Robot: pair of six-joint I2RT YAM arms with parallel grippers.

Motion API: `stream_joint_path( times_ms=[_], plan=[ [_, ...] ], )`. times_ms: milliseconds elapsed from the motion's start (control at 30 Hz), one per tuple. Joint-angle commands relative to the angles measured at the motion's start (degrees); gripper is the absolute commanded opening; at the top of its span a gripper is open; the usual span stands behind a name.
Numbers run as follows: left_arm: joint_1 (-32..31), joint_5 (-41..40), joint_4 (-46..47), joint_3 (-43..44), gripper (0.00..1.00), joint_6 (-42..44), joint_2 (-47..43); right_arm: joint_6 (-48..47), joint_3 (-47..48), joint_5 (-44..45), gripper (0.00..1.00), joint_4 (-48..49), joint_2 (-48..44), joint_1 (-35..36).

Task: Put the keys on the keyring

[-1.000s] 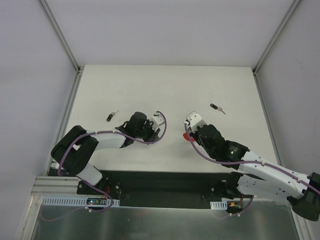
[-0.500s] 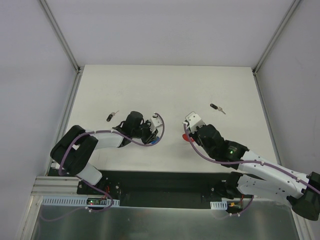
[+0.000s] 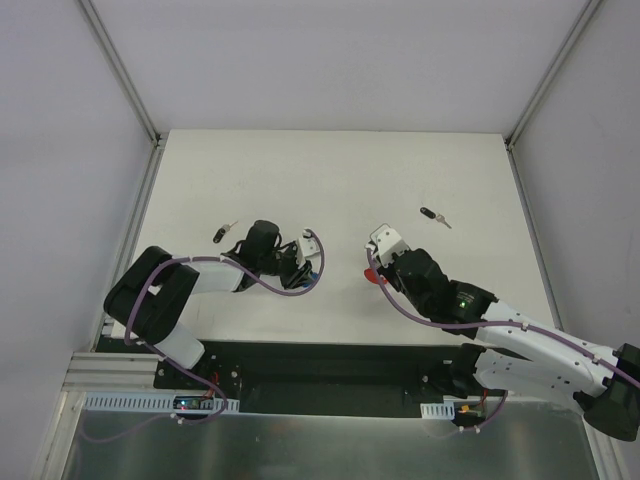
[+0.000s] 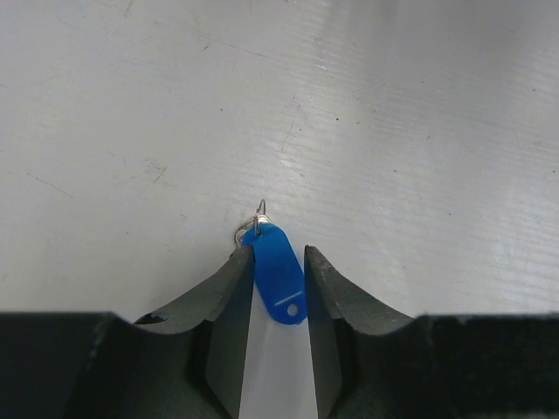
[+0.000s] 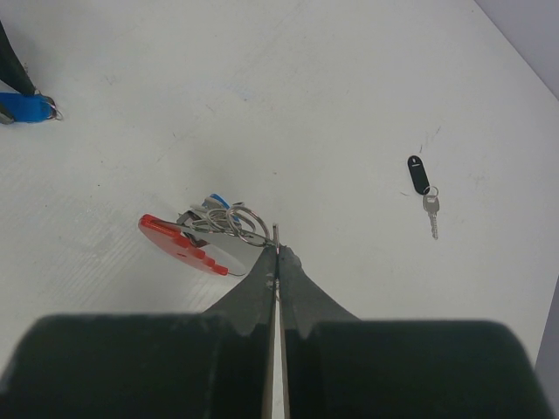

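Drawn slightly toward the table's left edge over the past second, the left gripper sits low over the surface, left of centre and nearer the near edge. Its fingers stand narrowly parted, flanking the blue-headed key that lies flat there. Whether they actually clamp it cannot be told. The right gripper, unmoved, is pressed together, pinching the metal ring of the keyring, whose red band rests on the surface right of the blue-headed key, well apart from it. One black-headed key lies toward the left edge. A second black-headed key lies toward the right edge.
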Motion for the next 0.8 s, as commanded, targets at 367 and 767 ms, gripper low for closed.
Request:
stream_joint_path(
  times_ms=[367,767],
  plan=[
    [1.45,6.45,4.15,1.06,0.3,5.21,1.74,-1.31,0.6,-0.35,0.01,3.29,0.65,-0.06],
    [1.98,5.84,3.53,2.38,0.27,4.94,3.58,-1.57,0.52,-0.62,0.01,3.55,1.44,-0.06]
  ],
)
